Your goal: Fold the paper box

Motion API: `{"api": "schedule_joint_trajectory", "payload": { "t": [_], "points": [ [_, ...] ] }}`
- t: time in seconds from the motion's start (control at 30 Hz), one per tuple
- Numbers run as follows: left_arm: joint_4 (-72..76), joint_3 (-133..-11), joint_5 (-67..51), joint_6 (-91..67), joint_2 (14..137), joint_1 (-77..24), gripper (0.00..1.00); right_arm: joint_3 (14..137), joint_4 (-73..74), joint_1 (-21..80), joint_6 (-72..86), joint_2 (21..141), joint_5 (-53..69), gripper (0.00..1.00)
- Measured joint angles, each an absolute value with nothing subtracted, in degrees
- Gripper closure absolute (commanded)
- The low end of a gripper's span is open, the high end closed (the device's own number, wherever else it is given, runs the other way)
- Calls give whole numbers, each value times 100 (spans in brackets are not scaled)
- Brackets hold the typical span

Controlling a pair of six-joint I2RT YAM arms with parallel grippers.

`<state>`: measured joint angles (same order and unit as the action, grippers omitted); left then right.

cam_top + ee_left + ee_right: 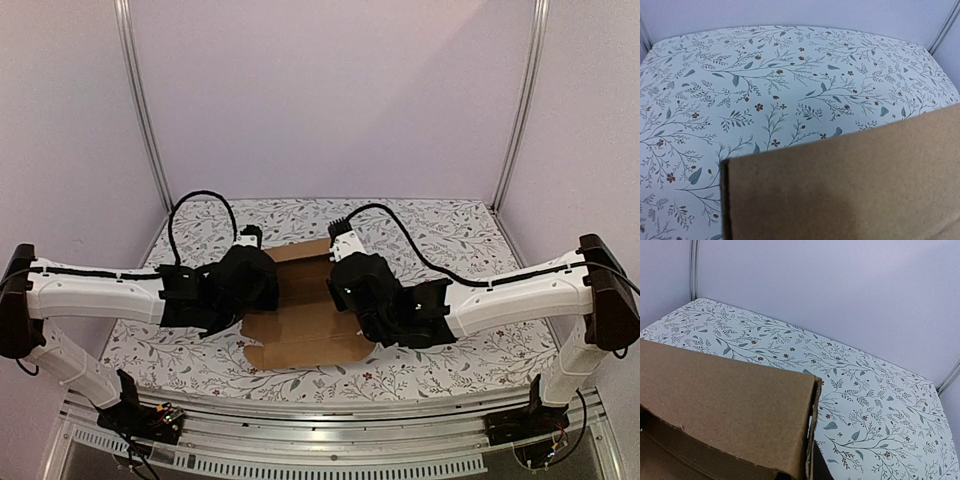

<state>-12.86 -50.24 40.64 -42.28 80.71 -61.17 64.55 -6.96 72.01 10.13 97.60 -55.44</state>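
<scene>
The paper box (300, 325) is plain brown cardboard lying on the floral table between my two arms, with a flat panel stretching toward the near edge and a raised part at the back. My left gripper (262, 283) rests against the box's left side and my right gripper (340, 285) against its right side. The black wrist housings hide the fingertips of both. In the left wrist view a flat cardboard panel (840, 190) fills the lower right and covers the fingers. In the right wrist view a doubled-over cardboard wall (725, 410) stands upright at the lower left.
The floral tablecloth (440, 235) covers the table. Plain lilac walls close the back and sides, with metal posts (520, 100) at the back corners. A black cable (200, 200) loops over the left arm and another runs along the right arm.
</scene>
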Motion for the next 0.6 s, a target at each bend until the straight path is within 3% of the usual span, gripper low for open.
{"api": "schedule_joint_trajectory", "payload": {
  "t": [0.03, 0.3, 0.6],
  "points": [
    [-1293, -5030, 4053, -4230, 8064, -6119, 55, 6455, -698, 7199, 1007, 9760, -5537, 100],
    [-1562, -5033, 3857, -4219, 7741, -6136, 37, 6455, -725, 7078, 956, 9776, -5223, 100],
    [-2174, -4871, 3330, -4195, 6733, -6149, 32, 6326, -873, 6539, 982, 9789, -4372, 100]
  ]
}}
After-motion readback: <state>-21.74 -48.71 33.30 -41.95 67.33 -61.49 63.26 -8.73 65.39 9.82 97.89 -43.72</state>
